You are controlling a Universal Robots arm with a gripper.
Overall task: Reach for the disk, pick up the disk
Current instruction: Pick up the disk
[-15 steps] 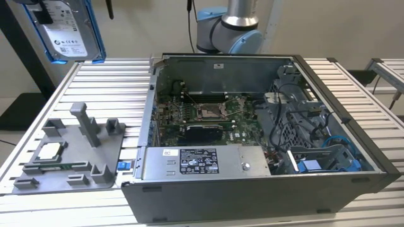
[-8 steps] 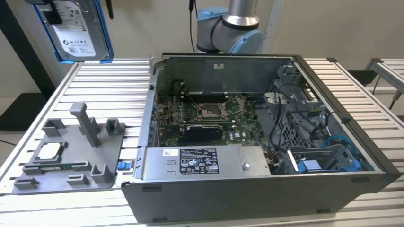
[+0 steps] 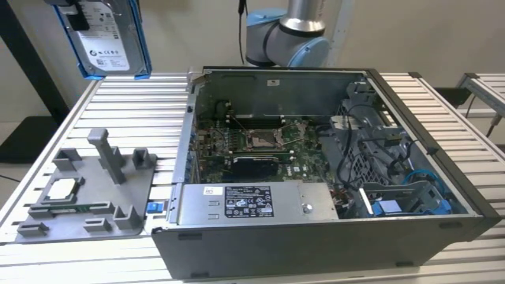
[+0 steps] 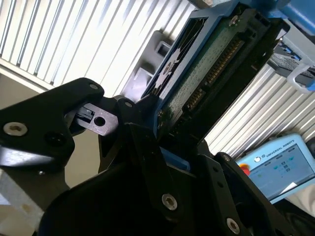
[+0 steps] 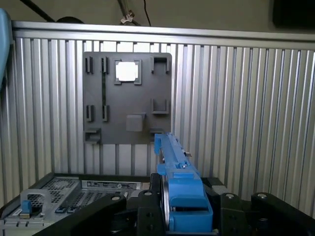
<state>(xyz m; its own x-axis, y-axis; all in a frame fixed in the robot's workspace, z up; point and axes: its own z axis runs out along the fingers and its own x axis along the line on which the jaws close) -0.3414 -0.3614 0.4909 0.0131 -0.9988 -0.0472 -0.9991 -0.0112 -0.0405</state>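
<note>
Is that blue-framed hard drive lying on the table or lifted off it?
Lifted. In the exterior view the disk hangs upright above the table; in the second wrist view the hand grips its edge.

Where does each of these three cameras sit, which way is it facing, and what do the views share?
Exterior view: off the arm, above the table, looking down into the computer case; the arm's base joints stand behind it, the disk high at the exterior view's left.
First wrist view: on the wrist, facing down past the claw at the grey tray; the disk sits edge-on in the claw.
Second wrist view: on the wrist, looking along the disk's circuit-board side; black claw links show.
Shared: all three show the disk.
</note>
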